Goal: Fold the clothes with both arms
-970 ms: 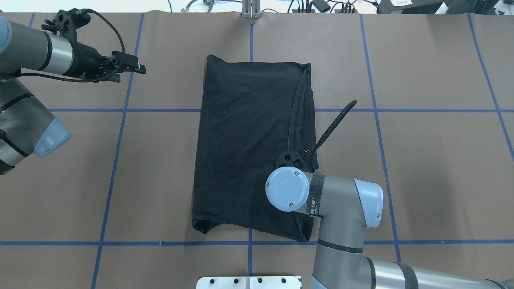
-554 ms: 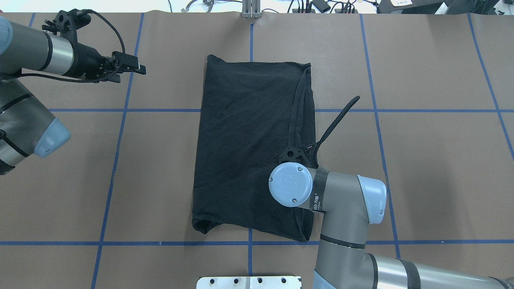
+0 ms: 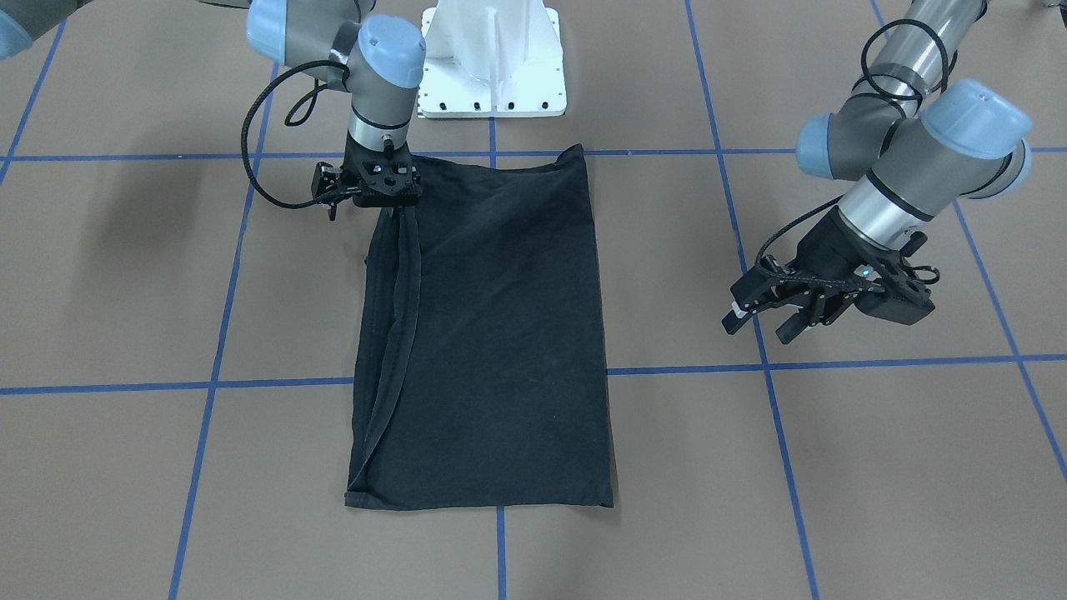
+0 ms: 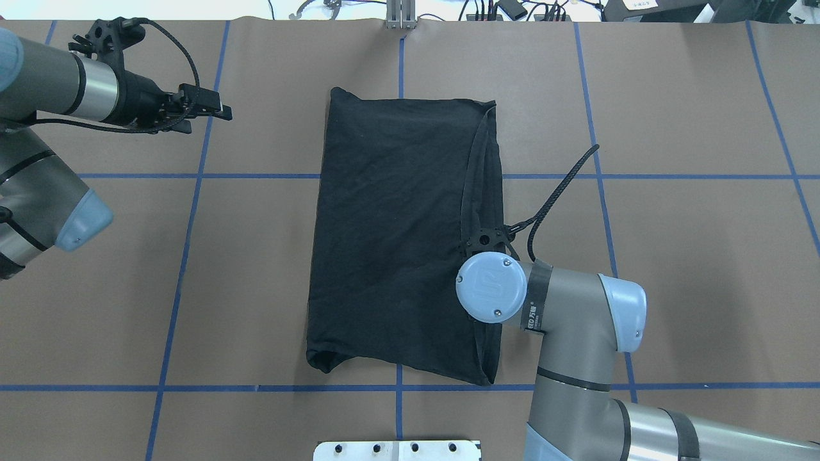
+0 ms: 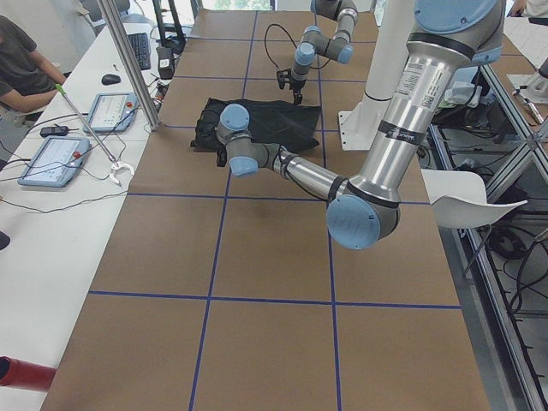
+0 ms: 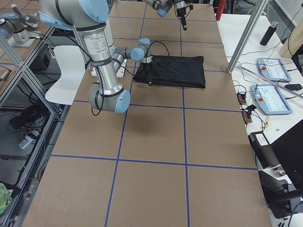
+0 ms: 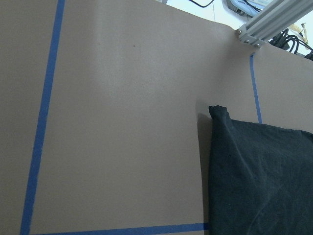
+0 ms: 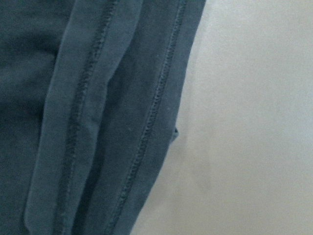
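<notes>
Across the middle of the worktop (image 4: pixel 692 269) lies the shirt (image 4: pixel 391 243), folded to a long black rectangle with its short ends toward the near and far edges. No print shows. Along its right long side several stitched hems (image 8: pixel 93 122) lie stacked and a little offset, loose rather than pressed flat. The right gripper (image 3: pixel 397 213) points straight down at that side, close to the end nearest the base (image 3: pixel 492 67). Its fingers merge with the black cloth, but they are apart, not pinched on fabric. The left gripper (image 3: pixel 760 325) hangs over bare worktop toward the left edge, well apart from the shirt, fingers spread and holding nothing.

Thin cotton like this should be light and limp, sagging wherever it is unsupported and sliding on itself. A pinch on one layer alone would probably peel the stack apart. Better, I judge, to take all layers together at the two corners of one short end, one gripper on each.
</notes>
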